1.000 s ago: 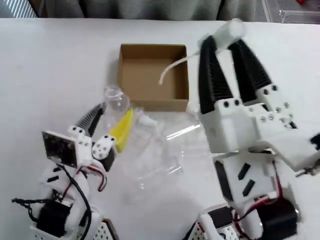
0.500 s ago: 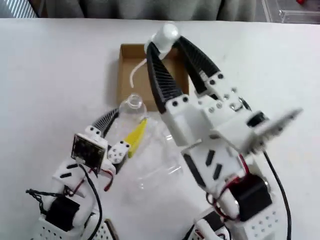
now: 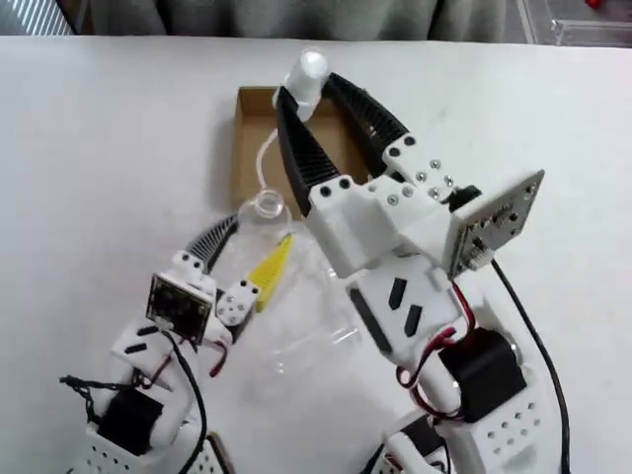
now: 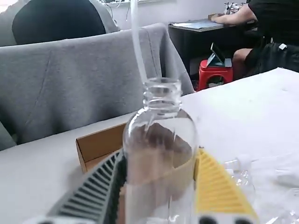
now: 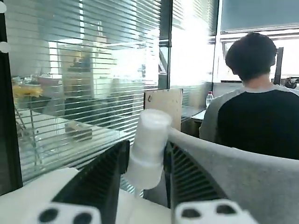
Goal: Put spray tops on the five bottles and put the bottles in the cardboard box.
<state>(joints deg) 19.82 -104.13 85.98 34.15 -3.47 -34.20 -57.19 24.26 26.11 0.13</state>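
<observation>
My left gripper, with one black and one yellow finger, is shut on a clear bottle held upright beside the cardboard box; the bottle's open neck faces up. My right gripper hangs over the box, shut on a white spray top. The spray top sits between the black fingers, and its thin tube trails down toward the bottle's mouth. In the left wrist view the tube comes down just above the neck.
Several clear bottles lie on the white table between the two arms. The right arm's body covers much of the box and the table's middle. Open table lies to the far left and far right.
My right gripper swung left with the spray top, from right of the box to over it, bringing the tube above the bottle. My left gripper lifted the bottle slightly and shifted right.
</observation>
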